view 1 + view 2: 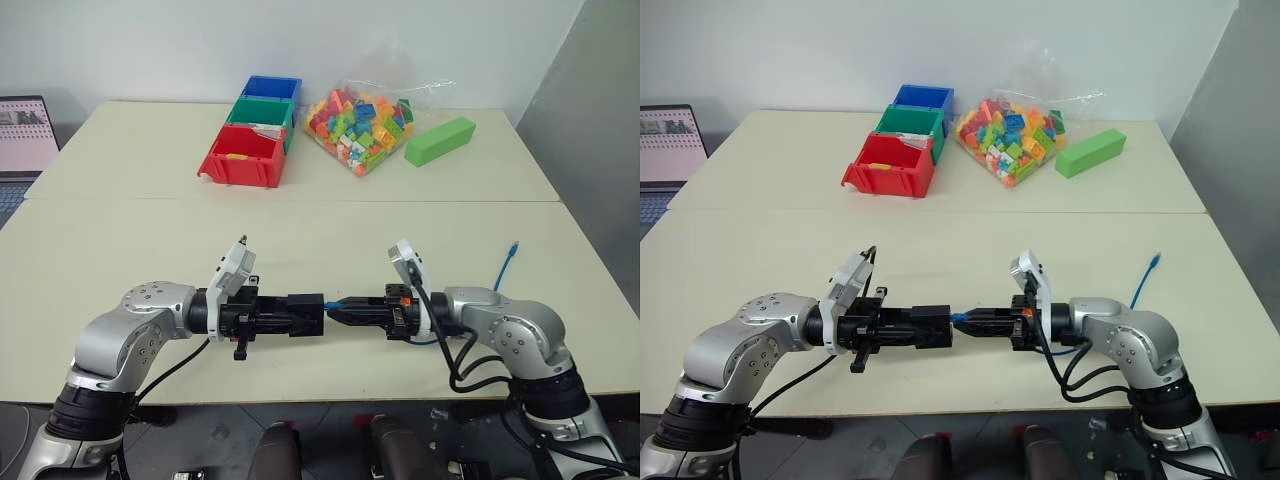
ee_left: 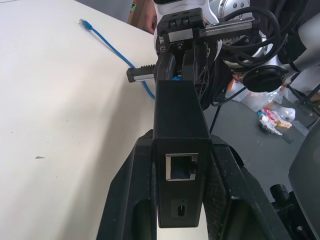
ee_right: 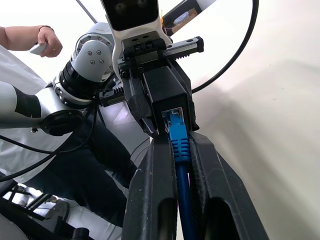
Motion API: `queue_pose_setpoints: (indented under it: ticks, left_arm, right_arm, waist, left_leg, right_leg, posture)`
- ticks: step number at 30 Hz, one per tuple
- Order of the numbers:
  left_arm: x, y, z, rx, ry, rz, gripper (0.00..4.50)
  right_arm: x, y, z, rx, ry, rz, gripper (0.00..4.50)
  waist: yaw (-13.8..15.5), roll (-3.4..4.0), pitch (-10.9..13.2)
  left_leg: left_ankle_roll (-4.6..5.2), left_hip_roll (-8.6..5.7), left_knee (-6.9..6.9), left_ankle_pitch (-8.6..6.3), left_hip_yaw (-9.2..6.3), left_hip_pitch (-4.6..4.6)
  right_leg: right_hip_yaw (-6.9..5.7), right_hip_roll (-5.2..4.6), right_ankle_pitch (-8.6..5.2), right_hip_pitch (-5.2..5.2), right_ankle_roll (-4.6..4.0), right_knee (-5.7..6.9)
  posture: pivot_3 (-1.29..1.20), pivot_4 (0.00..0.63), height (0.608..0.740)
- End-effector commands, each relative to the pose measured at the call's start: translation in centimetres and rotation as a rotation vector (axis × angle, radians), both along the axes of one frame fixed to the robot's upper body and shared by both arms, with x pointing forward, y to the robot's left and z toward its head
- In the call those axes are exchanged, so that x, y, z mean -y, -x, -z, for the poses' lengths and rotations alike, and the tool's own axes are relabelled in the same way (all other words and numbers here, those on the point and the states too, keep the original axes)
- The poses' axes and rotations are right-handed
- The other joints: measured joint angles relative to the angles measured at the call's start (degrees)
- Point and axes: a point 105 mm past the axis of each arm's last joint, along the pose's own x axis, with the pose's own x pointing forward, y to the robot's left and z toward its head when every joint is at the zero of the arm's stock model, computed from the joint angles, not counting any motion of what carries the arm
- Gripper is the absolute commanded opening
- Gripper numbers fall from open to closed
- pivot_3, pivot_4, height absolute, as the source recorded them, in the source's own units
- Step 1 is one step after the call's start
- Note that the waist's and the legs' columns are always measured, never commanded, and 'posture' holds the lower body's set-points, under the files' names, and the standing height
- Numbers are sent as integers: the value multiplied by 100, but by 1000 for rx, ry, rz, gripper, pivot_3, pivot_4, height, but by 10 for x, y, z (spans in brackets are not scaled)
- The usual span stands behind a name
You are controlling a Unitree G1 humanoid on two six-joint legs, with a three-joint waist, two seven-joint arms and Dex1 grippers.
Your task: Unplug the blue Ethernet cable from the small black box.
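- The left gripper [image 1: 300,314] is clamping the small black box [image 1: 305,312] above the table's [image 1: 120,250] near edge.
- The right gripper [image 1: 340,309] is pinching the blue Ethernet cable [image 3: 179,145] at its plug, seated in the box's port.
- The cable's free end is lying on the table.

- laptop [image 1: 25,140] far left, cut off by frame edge
- blue Ethernet cable [image 1: 506,262] middle stretch hidden behind right arm
- contents of red bin [image 1: 243,157] too small to tell
- person's hand [image 3: 46,41] holds small object, unclear what
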Motion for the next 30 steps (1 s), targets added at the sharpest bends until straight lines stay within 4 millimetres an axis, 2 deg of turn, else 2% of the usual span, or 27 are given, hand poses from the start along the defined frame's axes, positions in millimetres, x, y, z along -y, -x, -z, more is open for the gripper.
queue_pose_setpoints:
  ticks: [1, 6, 13, 22, 24, 25, 30]
  left_arm:
    - [3, 4, -4, 19, 11, 26, 799]
    - [3, 4, -4, 18, 11, 26, 799]
    - [-4, 1, -4, 11, 8, -3, 799]
    - [1, 3, -3, 3, 10, 12, 799]
    - [2, 4, -2, -1, 12, 19, 799]
    - [3, 4, -2, -2, 13, 23, 799]
    - [4, 5, -3, -6, 13, 35, 799]
  right_arm:
    - [0, 5, -14, 25, -36, -39, 42]
    - [0, 6, -15, 14, -40, -48, 42]
    - [10, 6, -13, -3, -23, -42, 42]
    - [4, 9, -19, 28, -38, -44, 42]
    - [2, 9, -21, 36, -44, -40, 777]
    - [1, 10, -21, 45, -42, -42, 844]
    - [-1, 15, -23, 64, -38, -56, 1995]
  waist:
    - [0, 0, 0]
    - [0, 0, 0]
    - [0, 0, 0]
    - [0, 0, 0]
    - [0, 0, 0]
    - [0, 0, 0]
    - [1, 0, 0]
  left_leg:
    - [0, 0, 0, 0, 0, 0]
    - [0, 0, 0, 0, -1, 0]
    - [0, 0, 0, 0, 0, 0]
    - [0, 0, 0, 0, 0, 0]
    - [0, 0, 0, 0, 0, 0]
    - [0, 0, 0, 0, 0, 0]
    - [0, 0, 0, 0, -1, -1]
  right_leg:
    - [0, 0, 0, 0, 0, 0]
    - [0, 0, 0, 0, 0, 0]
    - [-1, 0, 0, 0, 0, 0]
    - [0, 0, 0, 0, 0, -1]
    - [-1, 0, 0, 0, 0, 0]
    - [0, 0, 0, 0, 0, 0]
    - [-1, 0, 0, 0, 0, -1]
  posture:
    - [0, 150, 740]
    - [0, 150, 740]
    - [0, 150, 740]
    - [0, 150, 740]
    - [0, 150, 740]
    - [0, 150, 740]
    - [0, 150, 740]
